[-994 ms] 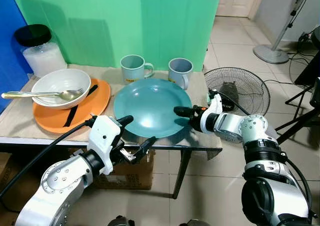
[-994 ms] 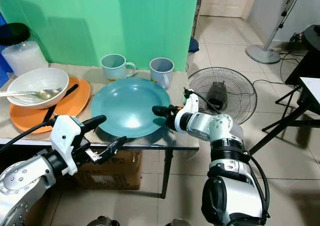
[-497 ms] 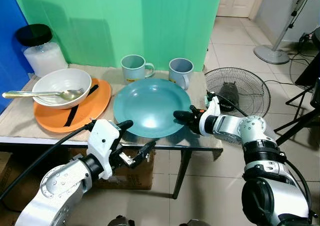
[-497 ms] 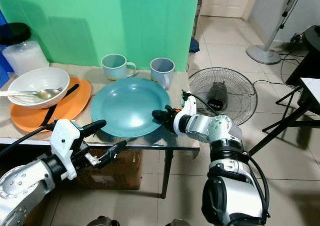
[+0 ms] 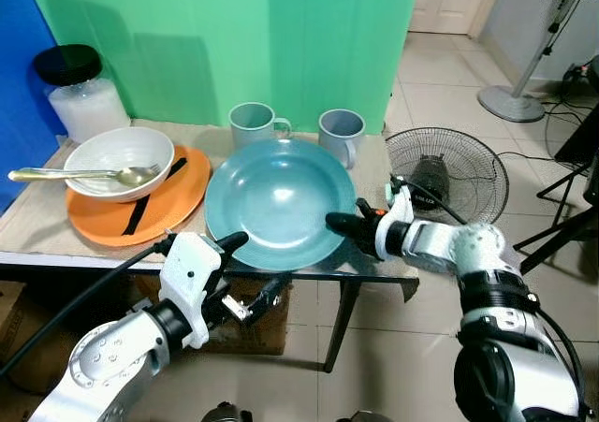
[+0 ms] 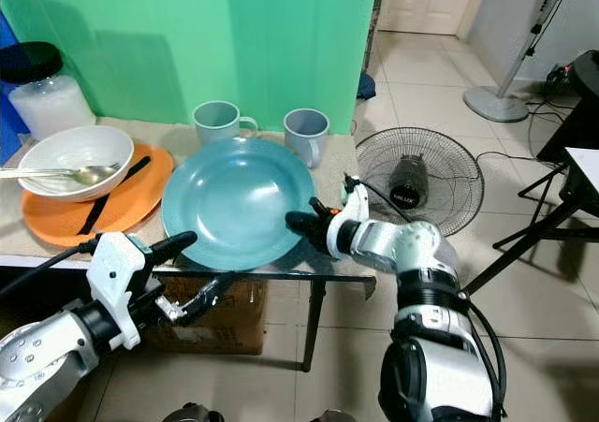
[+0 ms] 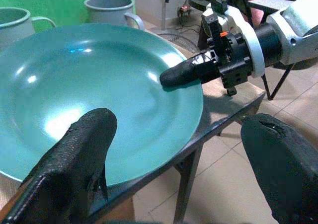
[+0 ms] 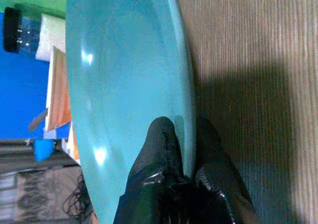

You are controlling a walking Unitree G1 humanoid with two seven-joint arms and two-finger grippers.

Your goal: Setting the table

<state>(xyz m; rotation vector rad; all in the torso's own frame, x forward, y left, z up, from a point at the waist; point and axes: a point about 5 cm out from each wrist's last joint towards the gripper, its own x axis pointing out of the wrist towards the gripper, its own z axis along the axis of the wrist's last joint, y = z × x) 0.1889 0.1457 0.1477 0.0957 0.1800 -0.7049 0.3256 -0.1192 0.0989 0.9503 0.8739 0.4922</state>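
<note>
A large round teal plate [image 5: 276, 202] is held tilted over the tabletop [image 5: 37, 221], its far side raised, with its near edge reaching the tabletop's front rim. The right gripper [image 5: 339, 224] is clamped on the plate's right-hand rim: in the right wrist view one black finger lies on the plate's upper face [image 8: 159, 144] and the other sits under the rim, the plate's edge pinched between them. The left gripper [image 5: 245, 270] hangs at the front of the tabletop with its fingers spread wide apart and holding nothing; its upper finger [image 5: 230, 241] is just at the plate's near edge, and its lower finger is below the tabletop's rim.

Behind the teal plate stand two pale blue-grey mugs, one [image 5: 253, 123] at the plate's back left and one [image 5: 340, 134] at its back right, both close to the plate's far rim. To the left of the teal plate lies a flat orange plate [image 5: 178, 193], almost touching it. A white bowl [image 5: 117, 151] sits on the orange plate, with a metal spoon [image 5: 75, 174] resting across it. A black-handled utensil [image 5: 150, 202] lies on the orange plate beside the bowl. Further left and back from the teal plate stands a clear jar with a black lid [image 5: 80, 90], holding something white.

Beyond the tabletop's right end, on the tiled floor, a round wire-caged fan [image 5: 447, 165] sits near the right arm. A cardboard box [image 5: 257, 324] lies under the tabletop, beneath the teal plate.
</note>
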